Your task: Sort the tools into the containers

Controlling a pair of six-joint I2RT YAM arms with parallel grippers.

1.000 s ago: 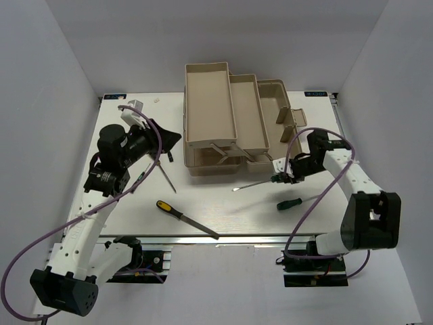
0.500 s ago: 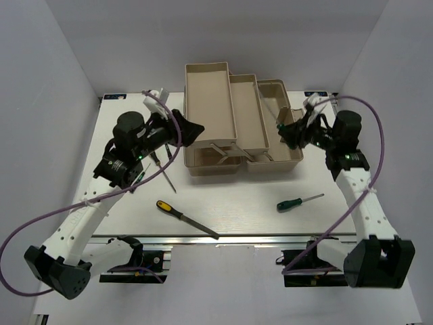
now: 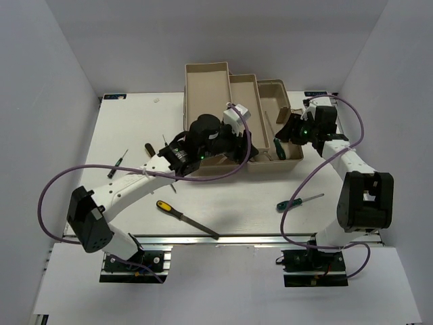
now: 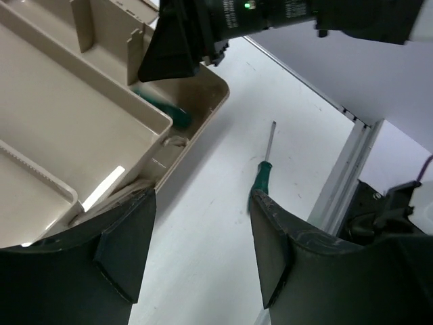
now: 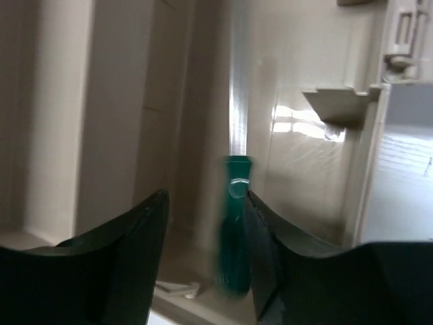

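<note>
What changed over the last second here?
The right gripper carried a green screwdriver into the right compartment of the toolbox, and its jaws have opened. The left gripper swung in from the left to over the toolbox, jaws open, empty. The file and the other green screwdriver stayed put.

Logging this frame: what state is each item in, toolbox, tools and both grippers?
toolbox: open, trays fanned out
left gripper: open, empty, above the toolbox's edge
right gripper: open, above the toolbox's right end
green screwdriver: blurred, inside the toolbox between the open jaws, apparently not gripped
second green screwdriver: lying loose on the table
file: lying loose on the table
dark-handled screwdrivers: lying loose on the table's left side
</note>
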